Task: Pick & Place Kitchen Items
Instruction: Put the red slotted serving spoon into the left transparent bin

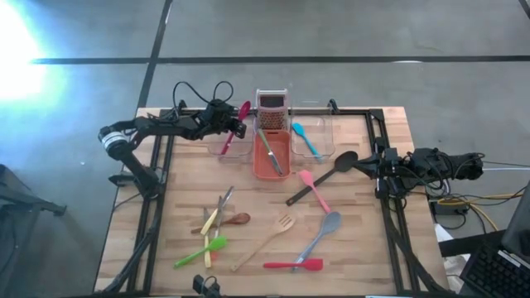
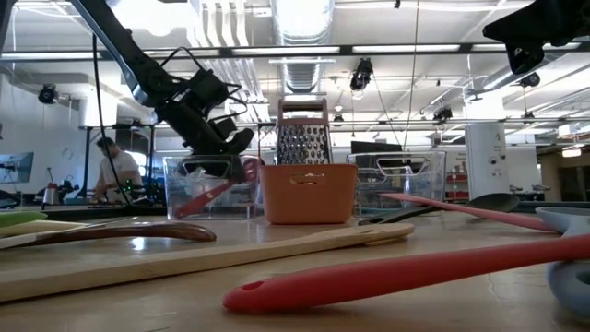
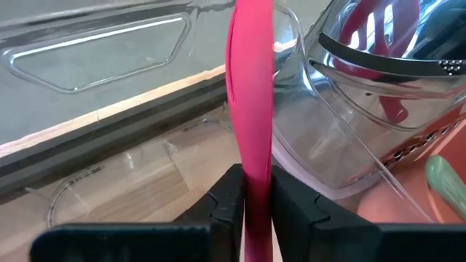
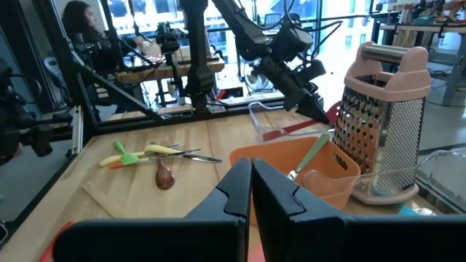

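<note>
- The left gripper (image 1: pixel 240 126) hangs over the left clear tub (image 1: pixel 234 147), its fingers (image 3: pixel 231 196) clamped on a red utensil (image 3: pixel 251 94) angled into that tub.
- The right gripper (image 1: pixel 379 165) waits clenched and empty at the table's (image 1: pixel 364 240) right edge.

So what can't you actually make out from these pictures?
- Left wrist view: the lower end of the pink utensil is cut off at the edge, hidden between the left gripper fingers.
- High view: the fine detail of the utensil in the orange tub is too small to make out.
- Low view: the box grater base is hidden behind that tub.
- Right wrist view: the right gripper blocks the near table; it rests at the table's right edge.
</note>
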{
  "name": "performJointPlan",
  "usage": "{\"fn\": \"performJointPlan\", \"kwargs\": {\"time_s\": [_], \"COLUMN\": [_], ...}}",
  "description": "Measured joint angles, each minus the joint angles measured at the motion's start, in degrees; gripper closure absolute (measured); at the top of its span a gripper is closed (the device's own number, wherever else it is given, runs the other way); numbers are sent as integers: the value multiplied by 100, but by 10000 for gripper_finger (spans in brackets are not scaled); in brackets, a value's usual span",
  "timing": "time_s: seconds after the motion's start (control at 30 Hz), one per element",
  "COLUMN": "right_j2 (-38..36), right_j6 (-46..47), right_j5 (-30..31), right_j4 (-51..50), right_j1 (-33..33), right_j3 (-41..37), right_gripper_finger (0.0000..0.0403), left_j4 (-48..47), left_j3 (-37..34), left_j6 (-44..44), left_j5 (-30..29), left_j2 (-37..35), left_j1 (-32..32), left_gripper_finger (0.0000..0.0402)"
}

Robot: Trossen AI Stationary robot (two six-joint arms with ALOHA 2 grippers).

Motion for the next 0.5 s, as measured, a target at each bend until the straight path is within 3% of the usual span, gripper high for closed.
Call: {"fn": "performJointPlan", "kwargs": {"time_s": [0.5], "right_j2": [0], "right_j6": [0], "right_j5": [0], "right_j4": [0], "right_j1": [0], "right_j3": [0], "right_gripper_finger": [394], "left_j4": [-21], "left_j3": [94], "left_j6": [100], "left_j5": [248], "left_j2": [-221], "left_j1": [2], "left_gripper_finger": [237]}}
